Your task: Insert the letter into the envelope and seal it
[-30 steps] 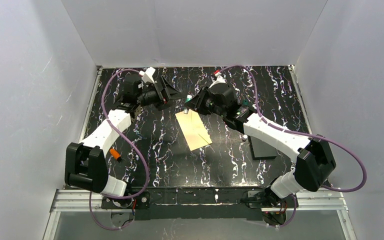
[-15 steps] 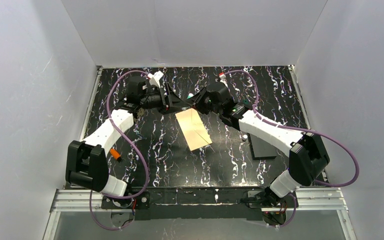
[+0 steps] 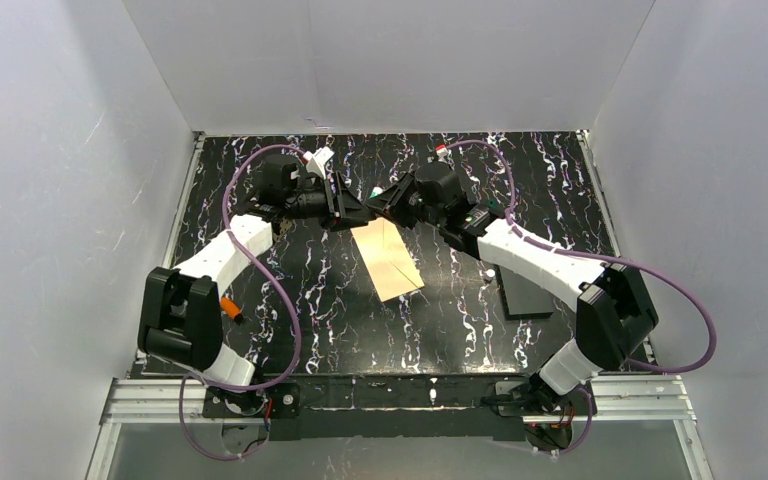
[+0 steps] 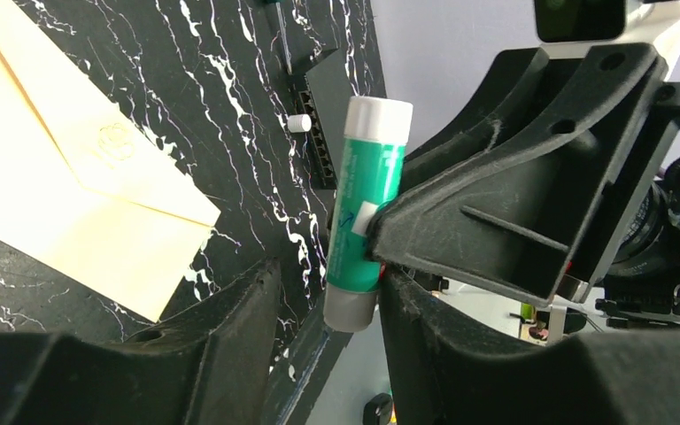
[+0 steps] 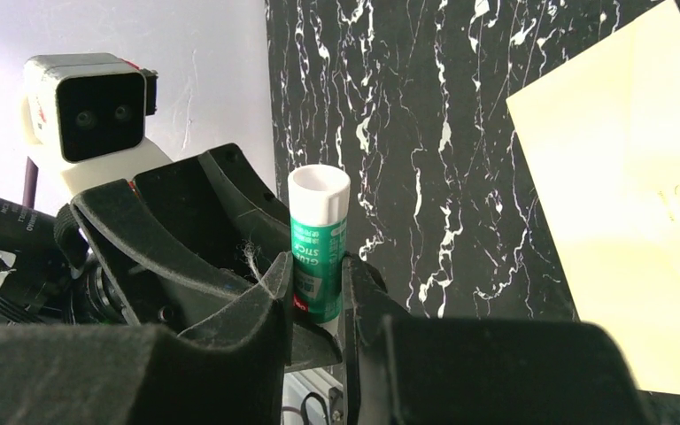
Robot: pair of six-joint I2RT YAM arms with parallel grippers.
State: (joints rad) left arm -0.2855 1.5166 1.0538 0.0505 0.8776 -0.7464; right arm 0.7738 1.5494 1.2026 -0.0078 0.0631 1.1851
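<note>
**Operator:** So, what should worry me here?

**Spotter:** Mostly that meeting in mid-air. Your right claw (image 5: 317, 276) is pinching the glue stick (image 4: 367, 177) around its green middle, above the far end of the envelope (image 3: 390, 262). Your left claw (image 4: 332, 282) straddles one end of the stick with its jaws spread. A gap shows on one side, so it grips nothing yet.

**Operator:** And if I squeeze?

**Spotter:** Clamp off-centre and you could lever the stick out of the right claw's pinch and drop it. Pull before the left claw has bitten and the cap probably stays on. I can't tell which end is the cap, so you may be at the wrong one. The claws also sit very near each other, and a small slip could knock them together.

**Operator:** Where's the letter?

**Spotter:** No separate sheet shows, so I judge it is already inside the envelope. The envelope lies flat on the surface (image 3: 460, 320) between your arms. I can't tell whether the flap is stuck down. A falling stick or a low claw could skew the envelope before you glue it.
</note>
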